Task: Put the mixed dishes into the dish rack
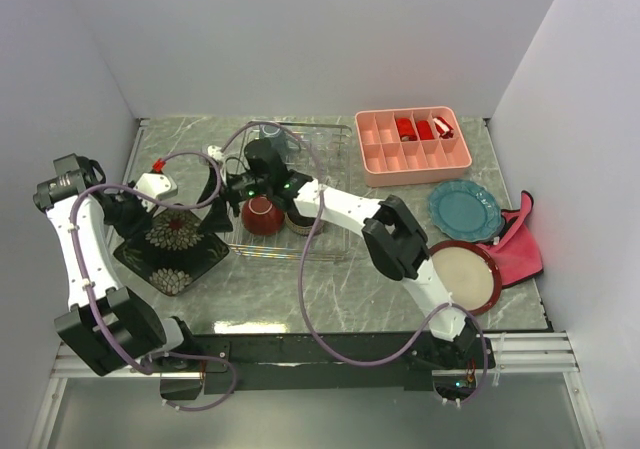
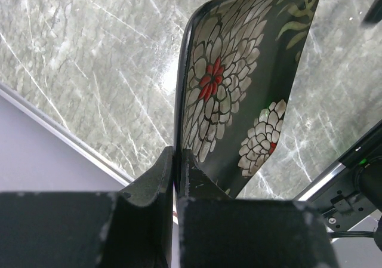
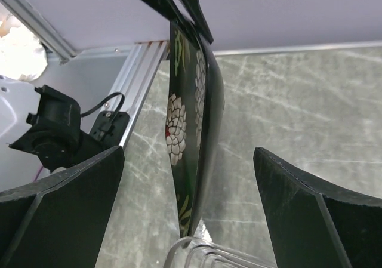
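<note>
Marble table [image 1: 300, 299], left gripper [image 2: 177, 159] clamped on one floral plate [image 2: 239, 89], right gripper [image 3: 188, 154] wide open, two more: teal plate [image 1: 464, 209] lying flat, cream plate [image 1: 464, 275] tilted

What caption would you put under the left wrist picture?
Left claw shut on the edge of the black floral square plate, marbled table behind.

We have two arms, left arm [image 1: 75, 254] and right arm [image 1: 345, 206], built of white links and black joints, with a mauve cable [image 1: 302, 304] looping along each. Green lights [image 1: 287, 183] glow at the right wrist. The right gripper [image 3: 190, 151] has matte black, wedge-shaped fingers [image 3: 59, 208].
</note>
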